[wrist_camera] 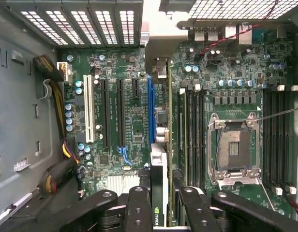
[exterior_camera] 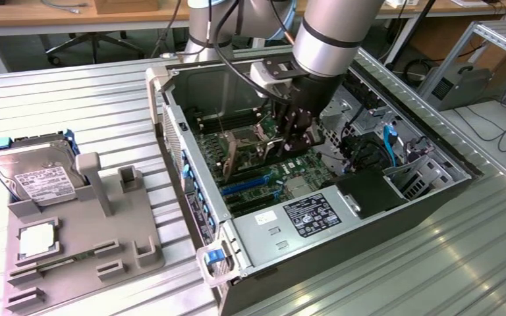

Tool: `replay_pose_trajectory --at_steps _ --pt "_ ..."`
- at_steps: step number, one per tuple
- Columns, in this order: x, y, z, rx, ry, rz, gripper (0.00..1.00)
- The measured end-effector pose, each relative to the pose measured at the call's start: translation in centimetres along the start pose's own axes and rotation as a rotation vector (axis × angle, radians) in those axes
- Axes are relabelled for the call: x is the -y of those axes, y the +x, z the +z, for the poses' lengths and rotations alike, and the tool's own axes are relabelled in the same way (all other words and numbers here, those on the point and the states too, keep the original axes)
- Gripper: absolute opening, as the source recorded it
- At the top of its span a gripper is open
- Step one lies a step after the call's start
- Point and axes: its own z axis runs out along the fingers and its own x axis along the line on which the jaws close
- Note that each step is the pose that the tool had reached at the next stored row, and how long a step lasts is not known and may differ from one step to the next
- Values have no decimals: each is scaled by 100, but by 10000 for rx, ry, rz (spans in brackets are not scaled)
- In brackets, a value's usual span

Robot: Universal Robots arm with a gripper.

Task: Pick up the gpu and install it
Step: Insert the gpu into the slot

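Robot arm reaches down into the open black computer case (exterior_camera: 367, 250), which lies on its side on a ribbed metal table (exterior_camera: 77, 99). Black two-finger gripper (wrist_camera: 163, 192) is pinched on the gpu (wrist_camera: 158, 186), a thin flat black card w/ a silver metal bracket at one end. The fingers (wrist_camera: 139, 208) press on both faces, w/ the card edge-on btwn them. Gpu stands upright over the green motherboard (wrist_camera: 129, 121), bracket end twd the case's perforated rear wall. Card body is just beside the long blue slot (wrist_camera: 150, 111), btwn it and the black RAM slots (wrist_camera: 192, 130). Can't tell if its lower edge is seated in a slot or just above one. Empty square CPU socket (wrist_camera: 233, 150) w/ metal frame sits beyond the RAM slots, apart from the card. A long white slot (wrist_camera: 87, 108) lies on the far side of the blue one, black slots btwn them. In the exterior view a silver power supply box w/ black label (exterior_camera: 310, 214) sits at the case's near end. On the exterior view's left, outside the case, a grey plastic fixture tray (exterior_camera: 82, 230) holds a silver hard drive w/ white label (exterior_camera: 37, 174) in a blue-edged holder. It also holds a small square silver CPU chip (exterior_camera: 37, 240). Both are well apart from the gripper.
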Motion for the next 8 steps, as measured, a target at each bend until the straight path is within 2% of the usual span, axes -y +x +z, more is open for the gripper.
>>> replay_pose_trajectory --at_steps 8 --pt "-7 1 13 0 3 0 27"
